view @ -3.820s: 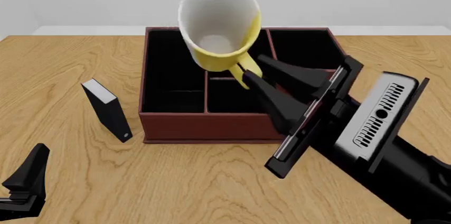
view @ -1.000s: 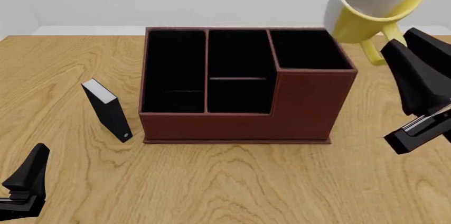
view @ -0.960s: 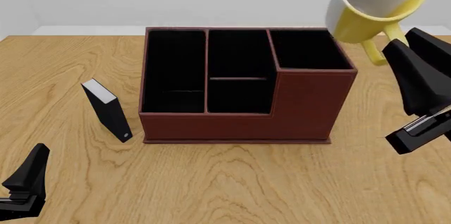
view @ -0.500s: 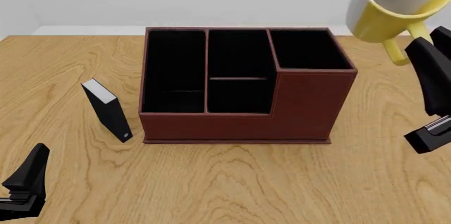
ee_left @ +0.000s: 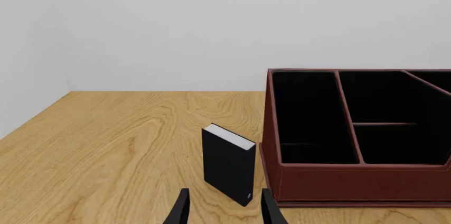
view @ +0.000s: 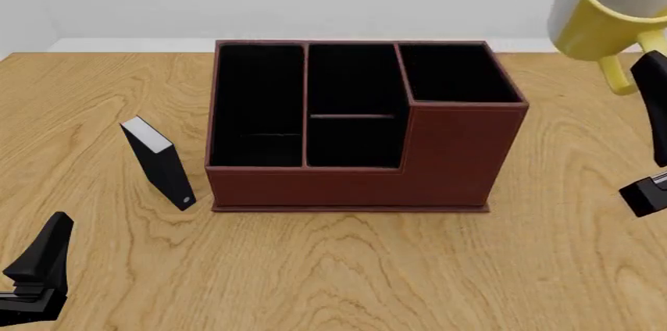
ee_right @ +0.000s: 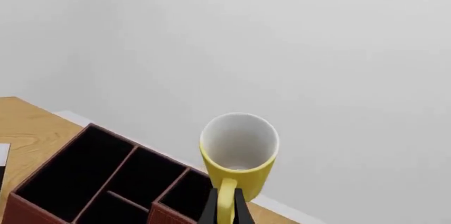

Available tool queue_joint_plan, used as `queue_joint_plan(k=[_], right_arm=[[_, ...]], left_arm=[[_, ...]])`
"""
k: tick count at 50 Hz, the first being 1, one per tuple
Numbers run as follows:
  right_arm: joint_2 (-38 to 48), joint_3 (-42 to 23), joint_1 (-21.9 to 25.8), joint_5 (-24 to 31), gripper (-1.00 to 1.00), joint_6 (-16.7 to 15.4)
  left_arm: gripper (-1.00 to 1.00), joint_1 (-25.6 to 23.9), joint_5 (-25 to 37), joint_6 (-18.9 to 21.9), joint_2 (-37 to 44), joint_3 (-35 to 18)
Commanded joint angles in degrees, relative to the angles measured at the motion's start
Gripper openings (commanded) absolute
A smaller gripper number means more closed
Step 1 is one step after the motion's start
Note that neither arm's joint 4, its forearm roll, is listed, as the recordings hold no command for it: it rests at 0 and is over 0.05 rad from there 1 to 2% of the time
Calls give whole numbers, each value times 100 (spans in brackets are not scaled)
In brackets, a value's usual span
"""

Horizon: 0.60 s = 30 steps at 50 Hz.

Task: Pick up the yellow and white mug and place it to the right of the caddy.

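While the yellow and white mug (view: pixel 610 3) hangs in the air at the front view's upper right edge, about two o'clock from the caddy (view: pixel 360 124), it tilts with its white mouth turned toward the camera and its yellow loop handle (view: pixel 629 73) pointing down toward the right gripper (ee_right: pixel 225 211). In the right wrist view, that gripper's two dark fingers (ee_right: pixel 210 212) press in on either side of the handle, holding the mug clear of the wooden counter (view: pixel 344 268); the mug's rim shows round and white inside, with the yellow wall below it. The caddy, a reddish-brown leather-like box with four black-lined compartments, stands on the counter near the middle of the front view, its taller section at the right end. A small thin black book-like box (view: pixel 158 161) stands upright on the counter at roughly nine o'clock from the caddy, just beside its left wall but apart from it, with a pale top edge. The left gripper (ee_left: pixel 222 211) sits low at the near left corner of the front view, well away from the caddy; in the left wrist view its fingers (ee_left: pixel 180 212) stand parted with nothing between them, aimed toward the black box.
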Motion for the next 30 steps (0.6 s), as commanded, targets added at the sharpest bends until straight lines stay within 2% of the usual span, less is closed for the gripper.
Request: queue_joint_plan(k=[1,30], right_arm=[[-36,-29,-173,16,-100,1],[134,293,-932,-247,-100,402]], left_arm=[[100,0,0,0,0,0],[100,0,0,0,0,0]])
